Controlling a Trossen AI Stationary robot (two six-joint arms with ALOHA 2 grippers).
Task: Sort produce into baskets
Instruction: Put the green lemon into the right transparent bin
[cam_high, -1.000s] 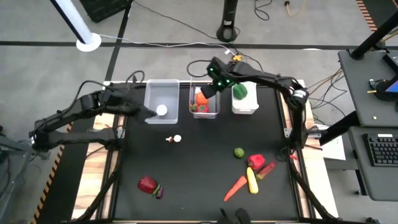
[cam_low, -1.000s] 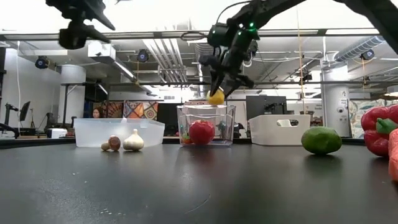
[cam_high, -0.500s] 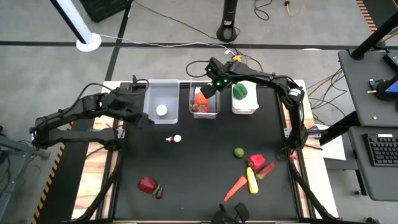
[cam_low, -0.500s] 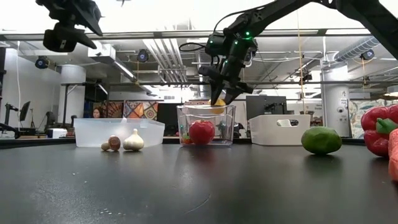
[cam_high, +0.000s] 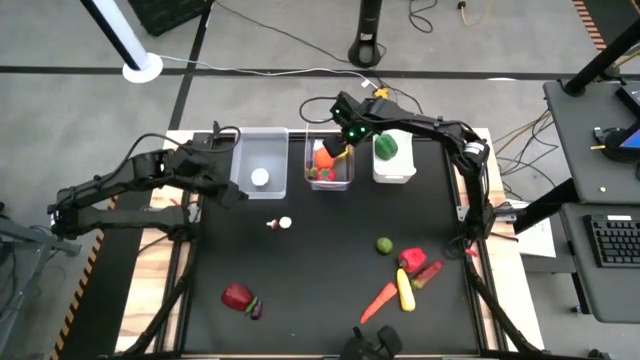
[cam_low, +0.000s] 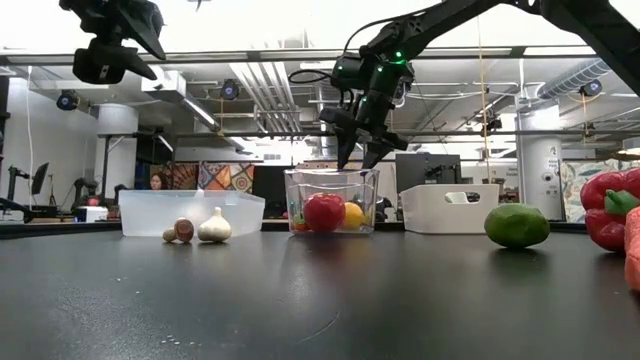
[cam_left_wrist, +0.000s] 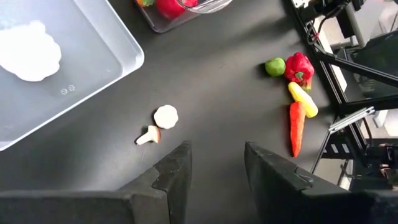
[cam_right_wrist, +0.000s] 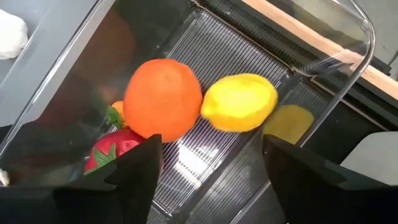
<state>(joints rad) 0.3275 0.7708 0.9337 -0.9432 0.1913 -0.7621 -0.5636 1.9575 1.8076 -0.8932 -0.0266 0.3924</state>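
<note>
My right gripper (cam_high: 337, 156) hangs open over the middle clear basket (cam_high: 330, 184), its fingers pointing down and holding nothing. In that basket lie a lemon (cam_right_wrist: 239, 102), an orange (cam_right_wrist: 163, 98), a strawberry (cam_right_wrist: 115, 146) and a red apple (cam_low: 324, 212). The left clear basket (cam_high: 262, 148) holds a white garlic (cam_high: 260, 178). The white basket (cam_high: 393, 172) holds a green pepper (cam_high: 386, 147). My left gripper (cam_high: 234, 192) is raised by the left basket's left side, open, with nothing between its fingers (cam_left_wrist: 177, 171).
A mushroom and a garlic (cam_high: 280, 224) lie at mid-table. At the right are a lime (cam_high: 384, 244), a red pepper (cam_high: 411, 260), a yellow corn (cam_high: 405, 291) and a carrot (cam_high: 378, 301). A red fruit (cam_high: 237, 296) and a purple piece (cam_high: 254, 309) lie near the front left.
My right gripper has sunk a little toward the middle basket and opened. The lemon it held has dropped and now lies in the basket beside the orange. My left gripper has barely moved, staying by the left basket's left side.
</note>
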